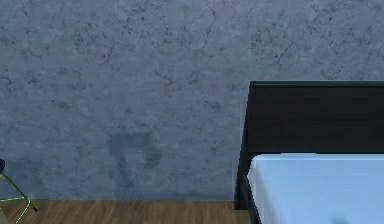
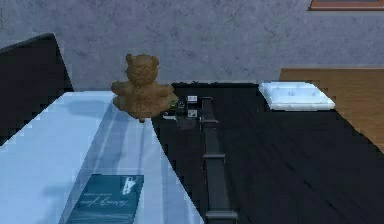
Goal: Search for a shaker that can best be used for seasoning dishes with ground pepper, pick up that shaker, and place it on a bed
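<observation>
Past the teal book, I'm reaching my fingers across the bed, likely for placing, though I cannot tell if they're holding anything.

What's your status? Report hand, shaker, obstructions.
Hand near teddy bear on bed; cannot tell whether it holds anything. Book and pillow also on bed.
</observation>
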Tool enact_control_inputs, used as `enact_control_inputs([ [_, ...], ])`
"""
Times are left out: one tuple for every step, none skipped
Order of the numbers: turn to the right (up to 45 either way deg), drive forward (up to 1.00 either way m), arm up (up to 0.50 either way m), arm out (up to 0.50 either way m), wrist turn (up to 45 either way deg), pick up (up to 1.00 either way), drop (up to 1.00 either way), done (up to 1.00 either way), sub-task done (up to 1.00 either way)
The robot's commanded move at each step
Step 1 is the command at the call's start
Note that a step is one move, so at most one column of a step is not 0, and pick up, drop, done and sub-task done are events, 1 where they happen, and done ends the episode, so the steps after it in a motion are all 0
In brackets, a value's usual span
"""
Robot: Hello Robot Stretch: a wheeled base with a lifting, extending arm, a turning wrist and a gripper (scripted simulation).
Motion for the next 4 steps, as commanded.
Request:
enact_control_inputs([
  [0.0, 0.00, -0.32, 0.00, 0.0, 0.00, 0.00, 0.00, 0.00],
  [0.0, 0.00, 0.00, 0.00, 0.0, 0.00, 1.00, 0.00, 0.00],
  [0.0, 0.00, 0.10, 0.00, 0.0, 0.00, 0.00, 0.00, 0.00],
  [0.0, 0.00, 0.00, -0.08, 0.0, 0.00, 0.00, 0.00, 0.00],
])
